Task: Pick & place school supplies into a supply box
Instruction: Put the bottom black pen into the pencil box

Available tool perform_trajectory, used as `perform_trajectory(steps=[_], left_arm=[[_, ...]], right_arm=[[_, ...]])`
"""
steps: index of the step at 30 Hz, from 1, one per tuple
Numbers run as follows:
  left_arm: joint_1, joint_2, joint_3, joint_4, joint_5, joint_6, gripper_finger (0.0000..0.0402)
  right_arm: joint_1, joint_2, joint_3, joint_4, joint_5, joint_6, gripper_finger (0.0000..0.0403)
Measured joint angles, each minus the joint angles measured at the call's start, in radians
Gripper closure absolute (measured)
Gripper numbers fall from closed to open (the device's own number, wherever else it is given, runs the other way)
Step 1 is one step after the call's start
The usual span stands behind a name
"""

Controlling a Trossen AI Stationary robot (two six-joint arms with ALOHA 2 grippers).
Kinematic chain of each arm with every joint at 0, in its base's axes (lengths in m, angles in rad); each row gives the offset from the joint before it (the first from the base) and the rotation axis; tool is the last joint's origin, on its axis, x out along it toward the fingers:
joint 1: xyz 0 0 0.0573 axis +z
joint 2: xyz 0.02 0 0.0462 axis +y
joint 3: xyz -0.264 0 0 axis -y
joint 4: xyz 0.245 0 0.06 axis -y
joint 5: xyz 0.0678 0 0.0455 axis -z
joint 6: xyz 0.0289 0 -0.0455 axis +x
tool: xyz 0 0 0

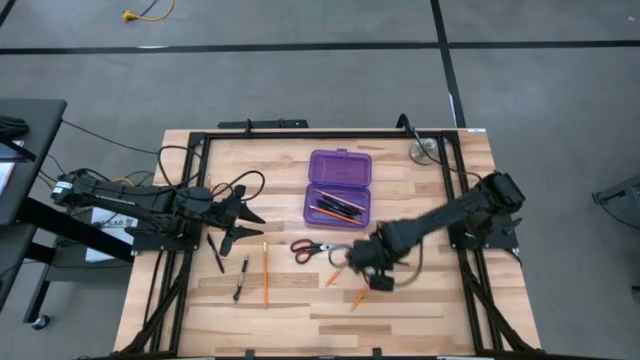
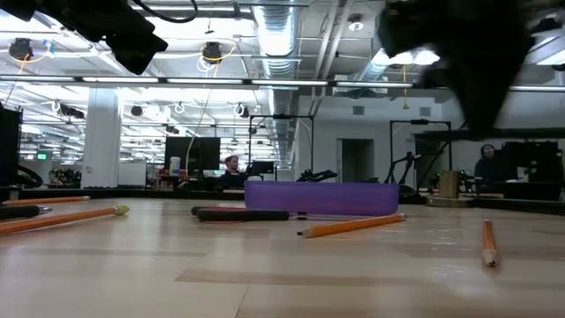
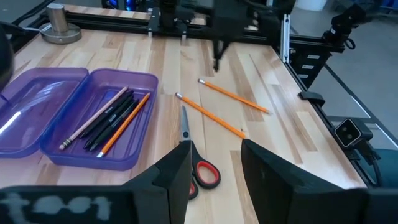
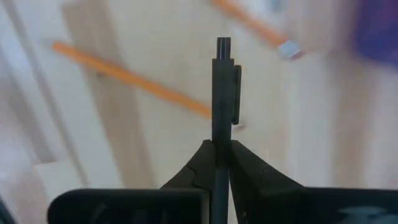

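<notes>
Plainly, our right fingers [image 4: 222,151] pinch a black pen [image 4: 222,93] upright above the bench [image 1: 400,310], our left fingers [image 3: 214,165] parted and empty near the scissors [image 3: 198,168], purple pencil case [image 1: 338,187] open mid-bench, its contents partly hidden in the low view.

The purple supply box [image 1: 339,187] lies open on the desk, lid flat beside its tray, with black pens and an orange and a pale pink pencil lying lengthwise inside. The scissors [image 1: 312,248] lie just in front of it. Loose pencils [image 1: 265,274] and a black pen [image 1: 240,279] lie scattered nearby. Another black pen [image 4: 222,93] stands pinched between dark fingers.
</notes>
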Motion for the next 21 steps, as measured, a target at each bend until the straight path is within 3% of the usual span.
perform_trajectory(steps=[10,21], left_arm=[[0.000,0.000,0.000,-0.038,0.001,0.000,0.0274],[0.000,0.000,0.000,-0.056,0.001,-0.002,0.0274]], right_arm=[[-0.315,-0.001,0.131,-0.020,0.031,-0.366,0.0386],[-0.601,0.024,0.134,0.134,0.026,-0.546,0.0386]])
